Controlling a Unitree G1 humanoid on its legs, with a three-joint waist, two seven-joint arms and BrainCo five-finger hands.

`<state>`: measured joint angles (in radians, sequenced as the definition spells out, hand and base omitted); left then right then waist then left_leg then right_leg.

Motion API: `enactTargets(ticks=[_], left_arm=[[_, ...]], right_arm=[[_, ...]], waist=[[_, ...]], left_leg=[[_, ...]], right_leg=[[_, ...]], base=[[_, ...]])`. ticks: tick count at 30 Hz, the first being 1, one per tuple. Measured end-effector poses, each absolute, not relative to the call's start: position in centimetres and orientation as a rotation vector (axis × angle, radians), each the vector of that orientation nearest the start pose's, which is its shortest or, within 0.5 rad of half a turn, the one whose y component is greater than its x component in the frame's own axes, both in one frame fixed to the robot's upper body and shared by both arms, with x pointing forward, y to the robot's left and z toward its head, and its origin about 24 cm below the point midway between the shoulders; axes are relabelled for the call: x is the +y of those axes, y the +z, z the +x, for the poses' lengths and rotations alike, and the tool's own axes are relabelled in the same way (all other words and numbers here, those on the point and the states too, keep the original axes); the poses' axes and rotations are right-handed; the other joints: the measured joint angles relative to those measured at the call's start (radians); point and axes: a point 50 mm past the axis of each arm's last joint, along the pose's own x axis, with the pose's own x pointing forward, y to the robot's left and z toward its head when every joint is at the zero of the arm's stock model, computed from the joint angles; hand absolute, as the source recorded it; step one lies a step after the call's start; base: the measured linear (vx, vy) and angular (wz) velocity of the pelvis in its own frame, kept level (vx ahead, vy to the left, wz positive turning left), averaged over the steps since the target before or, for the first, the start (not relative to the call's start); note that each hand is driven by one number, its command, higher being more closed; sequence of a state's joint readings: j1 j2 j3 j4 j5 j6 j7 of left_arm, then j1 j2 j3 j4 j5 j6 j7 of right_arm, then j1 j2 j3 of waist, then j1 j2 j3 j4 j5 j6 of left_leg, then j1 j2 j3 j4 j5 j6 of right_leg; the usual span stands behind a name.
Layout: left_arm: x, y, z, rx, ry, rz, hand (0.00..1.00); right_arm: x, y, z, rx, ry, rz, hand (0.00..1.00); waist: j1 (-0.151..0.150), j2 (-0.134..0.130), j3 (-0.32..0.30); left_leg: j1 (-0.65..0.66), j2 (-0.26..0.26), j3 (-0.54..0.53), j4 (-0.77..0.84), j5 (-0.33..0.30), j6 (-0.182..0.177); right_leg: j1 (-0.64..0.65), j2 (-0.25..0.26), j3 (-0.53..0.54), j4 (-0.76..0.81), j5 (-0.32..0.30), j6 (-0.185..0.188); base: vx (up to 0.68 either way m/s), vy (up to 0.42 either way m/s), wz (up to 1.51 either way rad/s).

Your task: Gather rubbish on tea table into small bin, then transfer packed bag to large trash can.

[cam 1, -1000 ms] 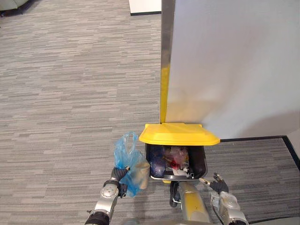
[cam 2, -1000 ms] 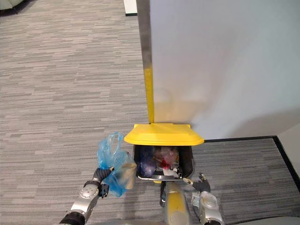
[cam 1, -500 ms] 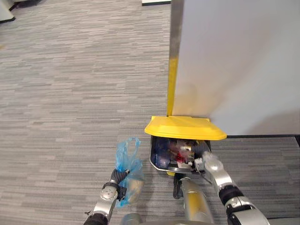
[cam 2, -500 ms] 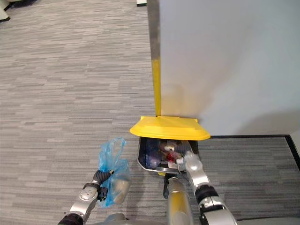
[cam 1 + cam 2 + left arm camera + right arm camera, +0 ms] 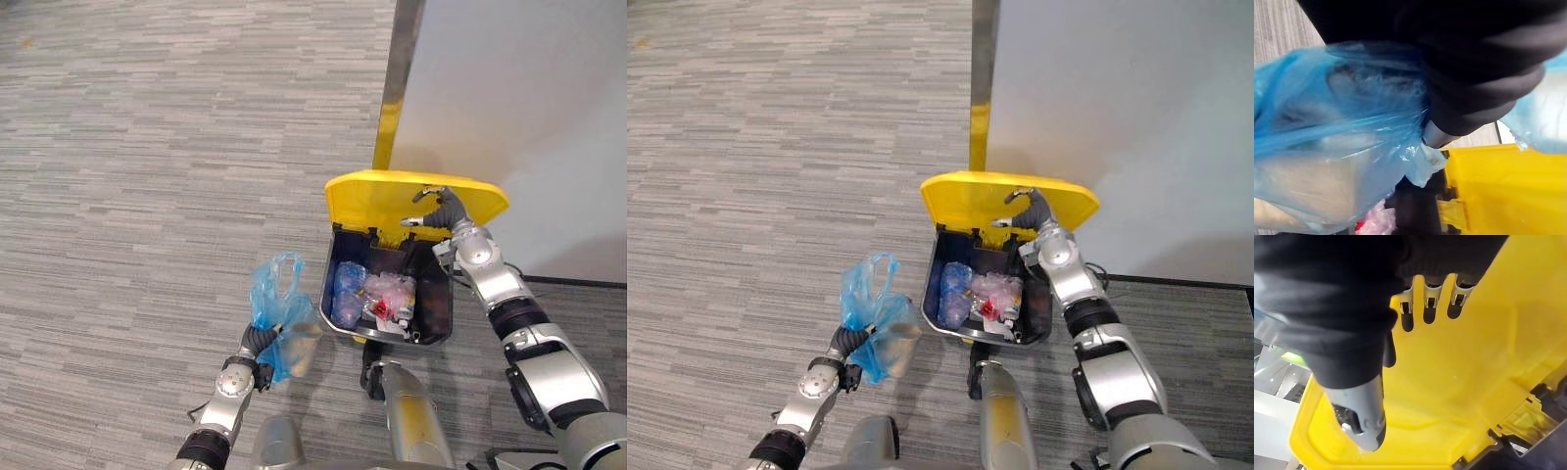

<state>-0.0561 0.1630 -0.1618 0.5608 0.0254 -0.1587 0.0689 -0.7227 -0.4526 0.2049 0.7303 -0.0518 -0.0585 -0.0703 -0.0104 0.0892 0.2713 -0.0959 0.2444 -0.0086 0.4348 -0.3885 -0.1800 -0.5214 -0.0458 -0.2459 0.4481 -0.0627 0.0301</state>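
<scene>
A dark grey trash can (image 5: 438,311) stands against the wall with its yellow lid (image 5: 377,196) tipped up. Bagged rubbish (image 5: 377,294) lies inside. My right hand (image 5: 458,233) reaches over the can, its fingers (image 5: 1425,298) flat against the lid's yellow underside (image 5: 1464,362) and the thumb (image 5: 1365,416) held apart. To the left of the can, my left hand (image 5: 240,367) is shut on the gathered neck of a blue plastic bag (image 5: 279,318), which hangs above the floor with pale rubbish showing through. The left wrist view has the bag (image 5: 1327,147) close up, with the yellow lid (image 5: 1508,191) beyond it.
A pale wall panel (image 5: 529,108) rises right behind the can, with a metal corner post (image 5: 395,117) marked yellow low down. Grey striped carpet (image 5: 147,196) spreads out to the left. A dark floor strip (image 5: 588,284) runs along the right.
My right hand has risen from the can's front rim to the lid and swung it up, so the can stands open. The bag stays in my left hand. The camera has shifted.
</scene>
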Motion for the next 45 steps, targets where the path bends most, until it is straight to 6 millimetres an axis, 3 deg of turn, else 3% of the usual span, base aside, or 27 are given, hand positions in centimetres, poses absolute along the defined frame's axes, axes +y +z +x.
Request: enactTargets(ticks=[8,15,18,24,32,36,45], left_arm=[[15.3,-2.4,25.0,0.199,-0.107,0.188,1.00],[13.0,1.3,26.5,0.033,-0.203,0.150,1.00],[11.0,4.4,27.3,-0.112,-0.285,0.131,1.00],[7.0,8.8,27.9,-0.300,-0.462,0.111,1.00],[1.7,14.2,28.7,-0.503,-0.638,0.123,1.00],[0.8,15.2,30.5,-0.515,-0.610,0.179,1.00],[1.4,13.9,34.3,-0.386,-0.525,0.350,1.00]], right_arm=[[-22.4,13.6,37.7,-0.097,-0.063,-0.629,0.00],[-22.8,14.4,37.6,-0.123,-0.085,-0.615,0.00],[-22.6,14.8,37.6,-0.143,-0.081,-0.614,0.00],[-22.3,15.5,37.8,-0.163,-0.079,-0.615,0.00],[-20.6,18.4,38.8,-0.248,-0.048,-0.641,0.00],[-19.9,20.3,39.2,-0.301,-0.039,-0.664,0.00],[-19.5,23.7,39.5,-0.389,-0.063,-0.671,0.00]], waist=[[-0.007,-0.007,0.064],[-0.005,-0.017,0.088],[-0.008,-0.024,0.105],[-0.023,-0.029,0.120],[-0.050,-0.045,0.173],[-0.067,-0.051,0.200],[-0.083,-0.086,0.239]], left_leg=[[-0.026,-0.009,-0.019,0.042,-0.004,-0.002],[-0.050,-0.003,-0.042,0.055,-0.005,0.000],[-0.048,-0.002,-0.042,0.060,-0.006,-0.002],[-0.048,-0.002,-0.042,0.063,-0.007,-0.004],[-0.052,0.001,-0.029,0.075,-0.011,-0.012],[-0.086,0.005,-0.027,0.109,-0.020,-0.025],[-0.182,0.017,-0.016,0.163,-0.029,-0.036]], right_leg=[[-0.001,-0.022,-0.011,0.022,-0.003,-0.001],[-0.009,-0.021,-0.025,0.027,-0.008,-0.008],[-0.011,-0.021,-0.025,0.040,-0.014,-0.015],[-0.024,-0.025,-0.020,0.068,-0.027,-0.008],[-0.043,-0.019,-0.006,0.083,-0.035,-0.017],[-0.069,-0.007,0.010,0.088,-0.034,-0.016],[-0.157,0.004,0.023,0.108,-0.027,-0.007]], base=[[-0.02,0.005,0.08],[-0.02,-0.017,0.07],[0.00,0.000,0.00],[0.00,0.000,0.00],[0.00,-0.004,-0.05],[-0.02,0.007,-0.06],[0.00,-0.007,-0.03]])
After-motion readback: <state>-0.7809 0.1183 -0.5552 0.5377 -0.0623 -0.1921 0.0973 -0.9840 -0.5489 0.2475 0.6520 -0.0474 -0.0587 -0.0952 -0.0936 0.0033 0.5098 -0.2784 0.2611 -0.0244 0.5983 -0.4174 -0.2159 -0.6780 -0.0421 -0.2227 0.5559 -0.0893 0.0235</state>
